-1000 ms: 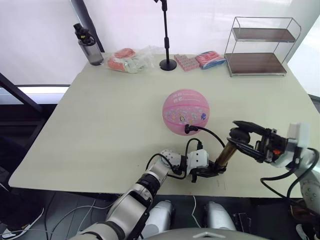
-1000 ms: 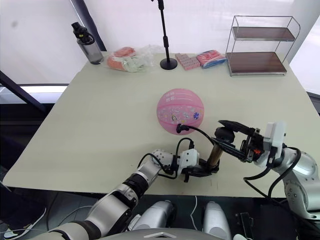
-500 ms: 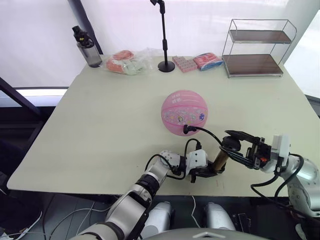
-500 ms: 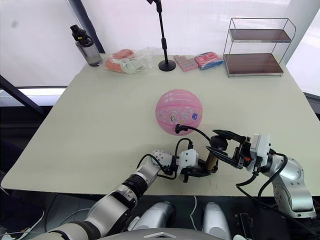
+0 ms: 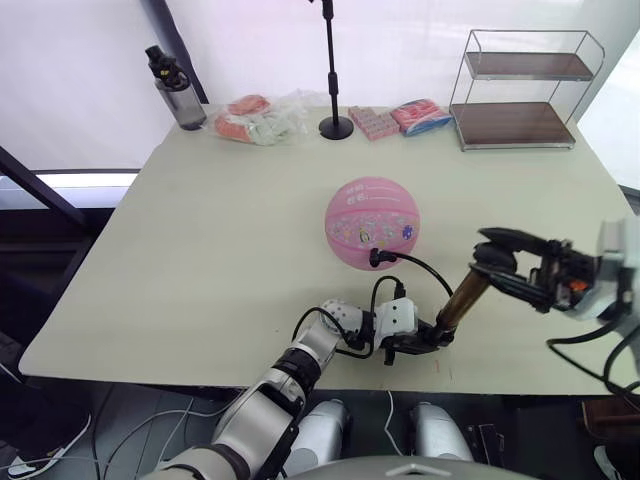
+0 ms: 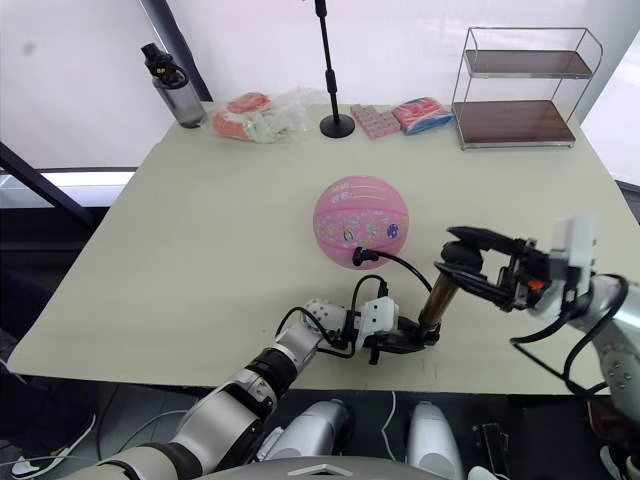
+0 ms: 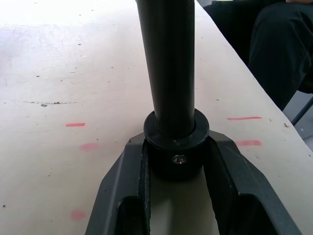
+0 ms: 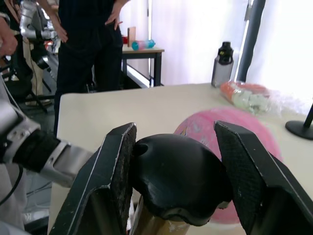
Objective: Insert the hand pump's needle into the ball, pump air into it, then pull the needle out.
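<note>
Pump work turns on the barrel's axis: the hand pump [image 5: 455,303] leans up and to your right from its base at the near tabletop [image 5: 200,260] edge, where your left claw [image 7: 177,161] pinches the black end cap. Your right claw [image 8: 176,171] grips the T-handle [image 8: 178,178], both pads touching. Beyond, the hose's fitting meets the ball [image 5: 372,223]; the needle itself is hidden.

Silver-grey jointed arms with white wrist housings, looping black cables and black two-fingered end effectors with textured pads.
</note>
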Controlling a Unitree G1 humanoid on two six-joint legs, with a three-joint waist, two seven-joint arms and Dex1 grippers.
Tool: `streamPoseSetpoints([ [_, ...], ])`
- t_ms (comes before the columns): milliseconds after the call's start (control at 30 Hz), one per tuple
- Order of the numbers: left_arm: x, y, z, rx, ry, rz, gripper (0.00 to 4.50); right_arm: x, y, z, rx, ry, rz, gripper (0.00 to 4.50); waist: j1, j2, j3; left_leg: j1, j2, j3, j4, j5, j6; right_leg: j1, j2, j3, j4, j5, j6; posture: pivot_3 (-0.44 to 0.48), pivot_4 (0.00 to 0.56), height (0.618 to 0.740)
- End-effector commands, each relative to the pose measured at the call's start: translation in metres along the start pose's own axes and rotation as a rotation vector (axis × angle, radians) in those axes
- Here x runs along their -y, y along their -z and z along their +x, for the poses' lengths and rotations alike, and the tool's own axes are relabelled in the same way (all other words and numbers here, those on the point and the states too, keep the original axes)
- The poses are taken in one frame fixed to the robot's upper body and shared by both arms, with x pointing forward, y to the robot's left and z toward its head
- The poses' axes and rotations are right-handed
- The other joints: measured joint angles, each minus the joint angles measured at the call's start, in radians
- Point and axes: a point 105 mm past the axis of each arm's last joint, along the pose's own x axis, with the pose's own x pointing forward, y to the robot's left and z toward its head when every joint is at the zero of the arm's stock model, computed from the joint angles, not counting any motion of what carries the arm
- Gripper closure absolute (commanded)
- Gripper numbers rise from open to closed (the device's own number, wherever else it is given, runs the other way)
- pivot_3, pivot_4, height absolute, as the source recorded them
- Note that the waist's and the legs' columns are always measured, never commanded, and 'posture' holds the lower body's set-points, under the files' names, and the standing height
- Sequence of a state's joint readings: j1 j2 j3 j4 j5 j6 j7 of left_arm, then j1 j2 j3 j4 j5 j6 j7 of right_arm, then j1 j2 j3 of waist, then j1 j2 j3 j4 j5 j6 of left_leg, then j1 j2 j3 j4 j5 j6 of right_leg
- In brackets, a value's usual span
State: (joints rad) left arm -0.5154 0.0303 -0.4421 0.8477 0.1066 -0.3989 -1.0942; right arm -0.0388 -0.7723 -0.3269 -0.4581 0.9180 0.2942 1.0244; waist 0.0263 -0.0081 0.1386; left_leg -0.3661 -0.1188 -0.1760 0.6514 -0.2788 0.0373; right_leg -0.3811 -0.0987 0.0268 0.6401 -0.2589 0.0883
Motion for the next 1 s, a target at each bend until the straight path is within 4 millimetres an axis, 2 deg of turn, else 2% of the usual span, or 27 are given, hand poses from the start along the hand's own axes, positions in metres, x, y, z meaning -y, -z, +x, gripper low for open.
streamPoseSetpoints([
  [33, 0.017, 0.028, -0.001, -0.095, 0.048, -0.076, 3.41, 0.002, -0.035, -0.001, 0.082, 0.000, -0.073, 2.40, 0.000, -0.001, 0.000, 0.000, 0.000, 0.000, 0.000, 0.000, 0.000, 0.000, 0.000, 0.000, 0.000, 0.000, 0.000, 0.000, 0.150, 0.736],
  [267, 0.017, 0.028, -0.001, -0.097, 0.050, -0.072, 3.41, 0.009, -0.066, -0.003, 0.106, -0.008, -0.098, 2.40, 0.003, 0.000, 0.002, 0.000, 0.000, 0.000, 0.000, 0.000, 0.000, 0.000, -0.001, 0.000, 0.000, 0.000, 0.000, 0.000, 0.150, 0.736],
  [367, 0.018, 0.028, -0.001, -0.096, 0.051, -0.073, 3.41, 0.009, -0.070, -0.002, 0.090, -0.020, -0.109, 2.40, 0.004, 0.000, 0.003, -0.001, 0.000, 0.000, 0.000, 0.000, 0.000, 0.000, -0.001, 0.000, 0.000, 0.000, 0.000, 0.000, 0.150, 0.736],
  [500, 0.017, 0.028, -0.001, -0.096, 0.050, -0.069, 3.41, 0.010, -0.066, -0.001, 0.062, -0.026, -0.124, 2.40, 0.010, 0.000, 0.003, -0.002, 0.000, 0.001, 0.000, 0.000, 0.000, -0.001, -0.001, 0.000, 0.000, 0.000, 0.000, 0.000, 0.150, 0.736],
  [567, 0.017, 0.028, -0.001, -0.097, 0.049, -0.069, 3.41, 0.010, -0.060, 0.001, 0.046, -0.024, -0.135, 2.40, 0.011, 0.000, 0.003, -0.002, 0.000, 0.001, 0.000, 0.000, 0.000, -0.001, -0.001, 0.000, 0.000, 0.000, 0.000, 0.000, 0.150, 0.736],
  [767, 0.017, 0.029, -0.001, -0.099, 0.046, -0.070, 3.41, -0.004, -0.018, 0.003, -0.036, -0.055, -0.094, 2.40, 0.011, 0.000, 0.002, -0.001, 0.000, 0.001, 0.001, 0.000, 0.000, -0.001, 0.000, 0.000, 0.000, 0.000, 0.000, 0.000, 0.150, 0.736],
  [1000, 0.017, 0.029, -0.001, -0.099, 0.044, -0.069, 3.41, -0.019, 0.044, -0.002, -0.120, -0.032, -0.061, 2.40, 0.010, -0.003, 0.000, 0.004, 0.001, 0.000, 0.000, 0.000, 0.000, 0.001, 0.002, 0.000, 0.001, 0.000, 0.000, 0.000, 0.150, 0.736],
])
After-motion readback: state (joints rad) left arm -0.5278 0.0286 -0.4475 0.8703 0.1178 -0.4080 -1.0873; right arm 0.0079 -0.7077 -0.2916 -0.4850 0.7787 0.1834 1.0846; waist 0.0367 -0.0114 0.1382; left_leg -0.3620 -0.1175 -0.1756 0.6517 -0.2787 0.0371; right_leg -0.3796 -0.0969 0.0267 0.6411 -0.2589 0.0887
